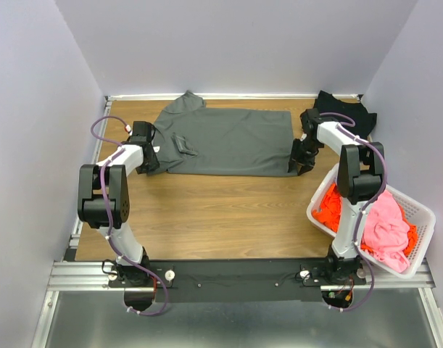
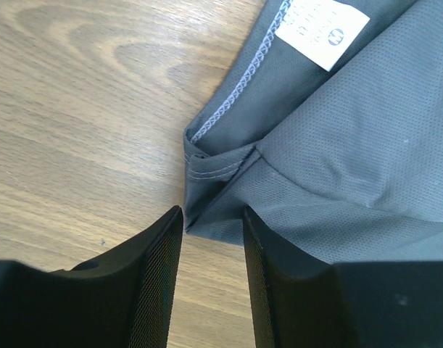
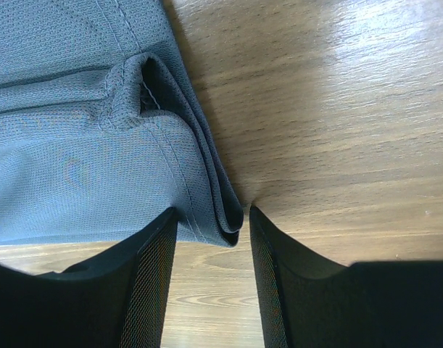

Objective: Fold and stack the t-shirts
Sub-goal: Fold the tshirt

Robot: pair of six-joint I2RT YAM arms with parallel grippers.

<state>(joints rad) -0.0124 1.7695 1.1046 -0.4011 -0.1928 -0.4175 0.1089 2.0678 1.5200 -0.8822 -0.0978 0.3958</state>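
Dark grey t-shirt (image 1: pixel 232 141) lies spread flat on far half of table, folded lengthwise, white label showing at inner seam. Black t-shirt (image 1: pixel 344 112) bunched at far right corner. Orange t-shirt (image 1: pixel 337 206) and pink t-shirt (image 1: pixel 388 228) crumpled together at right

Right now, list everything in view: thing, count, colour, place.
grey shirt: 1, dark grey, spread flat at the table's far middle, a white tag at its left end
black shirt: 1, black, bunched at the far right corner
orange shirt: 1, orange, in the basket, left part
pink shirt: 1, pink, in the basket, right part
basket: 1, white, near right edge
table: 1, wood grain
left gripper: 1, black, open astride the grey shirt's left corner
right gripper: 1, black, open astride its right corner
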